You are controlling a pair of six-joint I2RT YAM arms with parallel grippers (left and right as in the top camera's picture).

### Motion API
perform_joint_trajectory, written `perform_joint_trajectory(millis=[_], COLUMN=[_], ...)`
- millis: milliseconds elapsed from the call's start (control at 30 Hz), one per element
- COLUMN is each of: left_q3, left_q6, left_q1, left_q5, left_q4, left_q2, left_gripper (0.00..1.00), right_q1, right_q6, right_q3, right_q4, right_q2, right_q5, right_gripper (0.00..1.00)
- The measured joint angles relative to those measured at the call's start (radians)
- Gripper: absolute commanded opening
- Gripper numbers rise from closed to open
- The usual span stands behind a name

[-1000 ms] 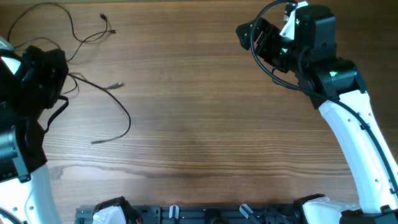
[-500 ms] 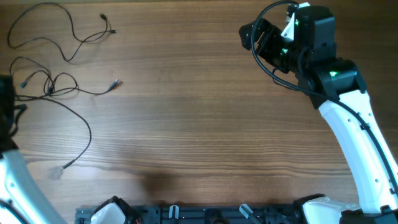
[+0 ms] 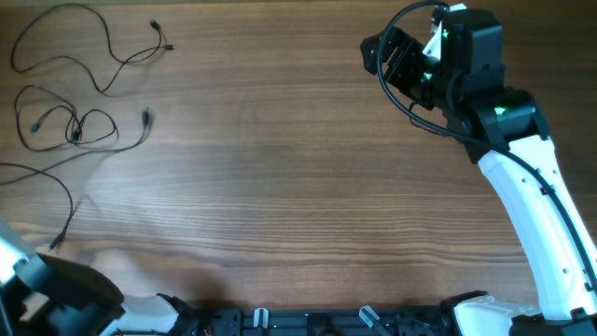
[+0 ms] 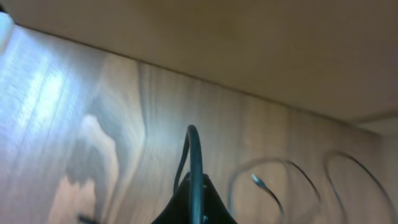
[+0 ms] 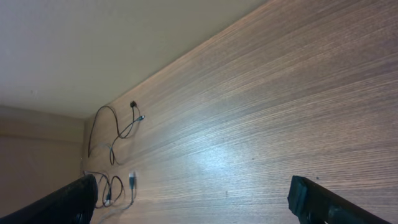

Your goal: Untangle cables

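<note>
1. Cables lie spread over the left part of the wooden table as three thin black cords, loosely looped.
2. Closest to us, at the near left corner, we see the left gripper with its jaws pressed together. In its wrist view a black cord rises in a narrow loop from between the closed fingertips, so we read this as a pinch on the nearest cable.
3. That nearest cable runs from the near left corner up in a curve, then bends off toward the table's left edge.
4. Just beyond it we find the middle cable, wound into a few small overlapping loops, with one plug pointing away to the right.
5. Farther back, the far cable sweeps in a wide arc along the far left corner, with its small plugs lying to the right of the arc.
6. At the far right, well apart from all three cords, the right gripper hangs above bare wood with its jaws spread wide and nothing between them.
</note>
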Motion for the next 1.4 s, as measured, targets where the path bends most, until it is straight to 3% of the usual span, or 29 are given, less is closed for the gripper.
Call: perform_joint_trajectory(millis=[33, 67, 100, 167, 233, 367, 467, 567, 667, 767, 833, 933, 1033, 1167, 1367, 1400], left_q3=[0.000, 0.000, 0.000, 0.000, 0.000, 0.000, 0.000, 0.000, 0.000, -0.001, -0.001, -0.001, -0.006, -0.009, -0.013, -0.013], left_q6=[0.000, 0.003, 0.007, 0.008, 0.008, 0.008, 0.024, 0.097, 0.175, 0.279, 0.359, 0.506, 0.581, 0.662, 0.818, 0.835], left_q1=[0.007, 0.011, 0.017, 0.021, 0.021, 0.021, 0.021, 0.009, -0.048, -0.160, -0.236, -0.343, -0.407, -0.426, -0.426, -0.426], left_q5=[-0.015, -0.024, -0.035, -0.042, -0.040, -0.007, 0.144, 0.371, 0.490, 0.552, 0.568, 0.553, 0.475, 0.335, 0.333, 0.337], left_q4=[0.006, 0.015, 0.032, 0.043, 0.045, 0.046, 0.066, 0.076, 0.056, 0.061, 0.074, 0.078, 0.053, -0.033, -0.107, -0.116], left_q2=[0.018, 0.030, 0.053, 0.087, 0.120, 0.143, 0.143, 0.143, 0.143, 0.144, 0.153, 0.204, 0.268, 0.350, 0.393, 0.394], left_gripper=[0.31, 0.66, 0.73, 0.74, 0.84, 0.73, 0.67, 0.68, 0.69, 0.82, 0.82, 0.72, 0.80, 0.80, 0.72, 0.66], right_q1=[0.000, 0.000, 0.000, 0.000, 0.000, 0.000, 0.000, 0.000, 0.000, 0.000, 0.000, 0.000, 0.000, 0.000, 0.000, 0.000], right_q6=[0.000, 0.000, 0.000, 0.000, 0.000, 0.000, 0.000, 0.000, 0.000, 0.000, 0.000, 0.000, 0.000, 0.000, 0.000, 0.000], right_q3=[0.000, 0.000, 0.000, 0.000, 0.000, 0.000, 0.000, 0.000, 0.000, 0.000, 0.000, 0.000, 0.000, 0.000, 0.000, 0.000], right_q4=[0.000, 0.000, 0.000, 0.000, 0.000, 0.000, 0.000, 0.000, 0.001, 0.000, -0.002, -0.008, -0.010, -0.012, -0.004, -0.004], right_q2=[0.000, 0.000, 0.000, 0.000, 0.000, 0.000, 0.000, 0.000, 0.000, 0.000, 0.000, 0.000, 0.000, 0.000, 0.000, 0.000], right_q5=[0.000, 0.000, 0.000, 0.000, 0.000, 0.000, 0.000, 0.001, 0.005, 0.008, 0.008, 0.008, 0.008, 0.008, 0.008, 0.008], right_gripper=[1.00, 1.00, 0.99, 1.00, 1.00, 1.00, 1.00, 1.00, 1.00, 1.00, 1.00, 1.00, 1.00, 1.00, 1.00, 1.00])
